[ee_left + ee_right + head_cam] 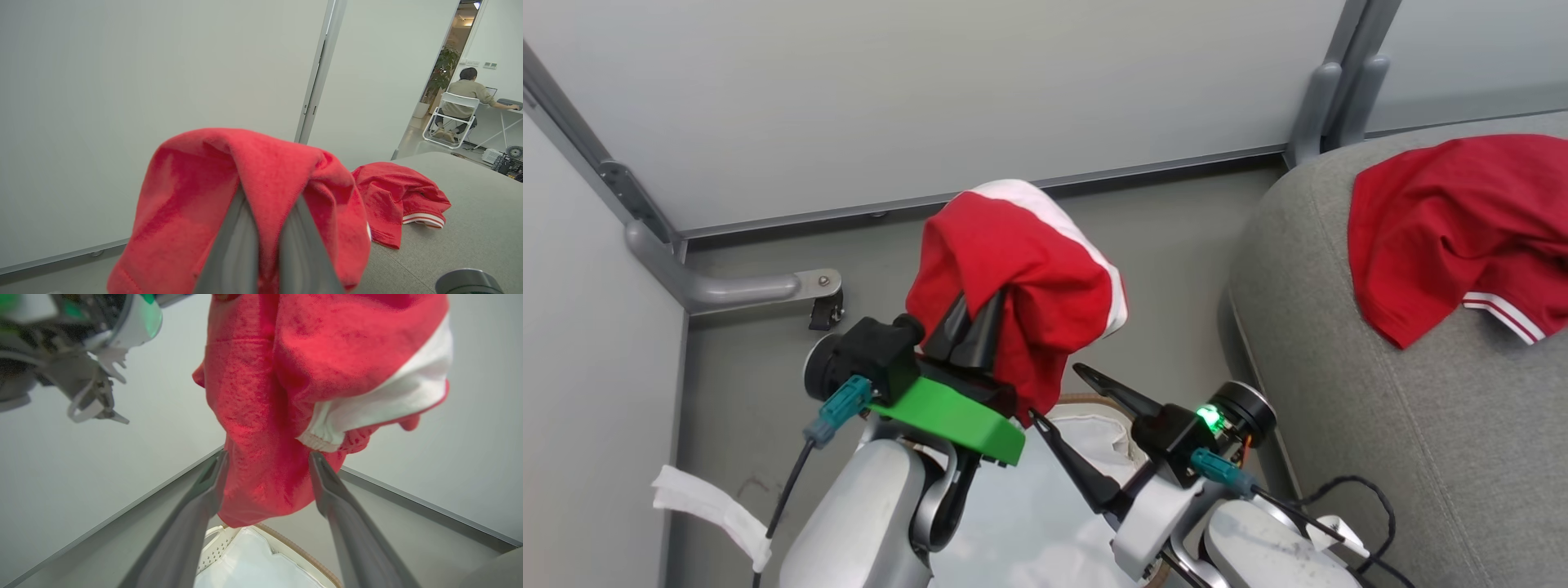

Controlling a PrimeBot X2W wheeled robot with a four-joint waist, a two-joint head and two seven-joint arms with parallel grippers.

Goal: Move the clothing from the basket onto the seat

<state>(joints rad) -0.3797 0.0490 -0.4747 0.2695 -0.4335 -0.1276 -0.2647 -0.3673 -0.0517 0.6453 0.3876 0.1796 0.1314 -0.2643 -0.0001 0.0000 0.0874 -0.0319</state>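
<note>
The left claw [977, 306] is pinched narrow on a red garment [1013, 261]. Its two dark fingers [239, 245] sit close together, with the cloth bunched between them and draped over their tips, held up well above the grey floor [1168, 245]. Just below the hanging hem the right claw [1055, 392] stands wide, its fingers [190, 522] spread and gripping nothing. Under both sits the basket [216, 547], of which a stretch of brown woven rim and white perforated wall can be seen. Inside it lies a shiny white liner sheet [253, 567], crumpled at its edge. The held garment is bright red knit, folded over itself into a hood-like lump, with a broad white band across its top and down its far side and a ribbed white edge seen from below. To the robot's right is the seat [1380, 425], grey and rounded at the corner. On it, well apart from the basket, lies a second red garment [1445, 220], rumpled, with a white-and-red striped cuff turned out at its lower edge.
</note>
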